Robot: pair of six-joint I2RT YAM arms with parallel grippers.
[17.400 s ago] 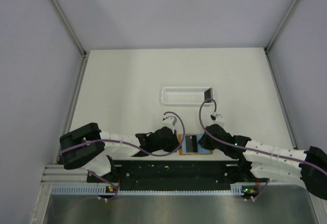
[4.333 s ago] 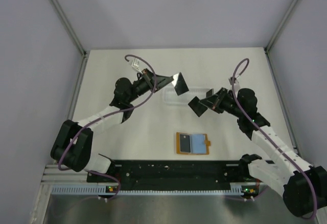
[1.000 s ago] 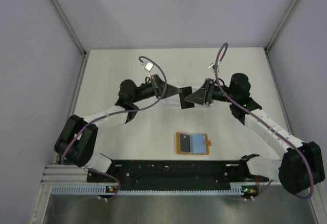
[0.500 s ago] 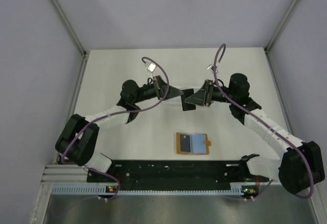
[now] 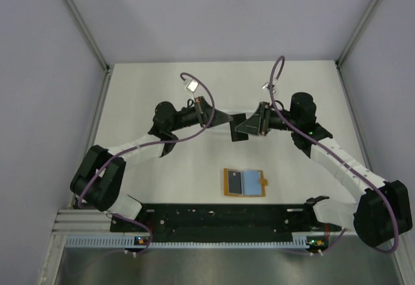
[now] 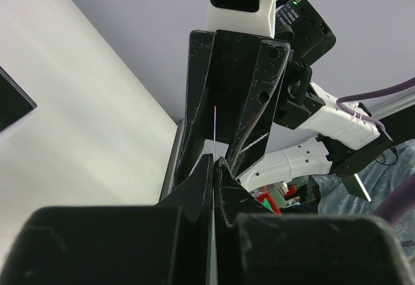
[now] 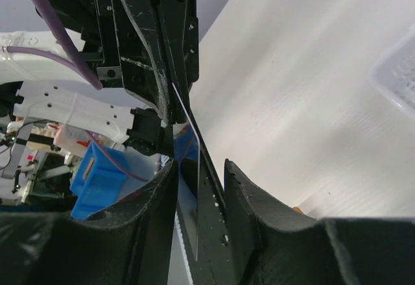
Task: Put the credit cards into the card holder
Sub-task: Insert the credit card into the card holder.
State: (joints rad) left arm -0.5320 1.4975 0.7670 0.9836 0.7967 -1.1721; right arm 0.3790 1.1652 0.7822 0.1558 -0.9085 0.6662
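A dark credit card [image 5: 236,133] hangs in the air above the middle of the table, between the two arms. My left gripper [image 5: 227,117] is shut on it; in the left wrist view the card [image 6: 214,126] shows edge-on, sticking out past the closed fingertips [image 6: 213,161]. My right gripper [image 5: 241,128] faces it from the right, jaws open. In the right wrist view the card [image 7: 188,119] runs between the fingers with a gap on each side. The orange card holder [image 5: 244,182] lies open on the table nearer the arm bases, its pale blue inside up.
The white slotted tray [image 7: 397,71] lies on the table past the right gripper. A black rail [image 5: 220,217] runs along the near edge by the arm bases. A dark flat shape [image 6: 10,103] lies on the table at the left edge of the left wrist view.
Over the last second the left gripper has pushed the card a little to the right, further in between the right fingers, and those fingers have narrowed slightly. The holder has not moved.
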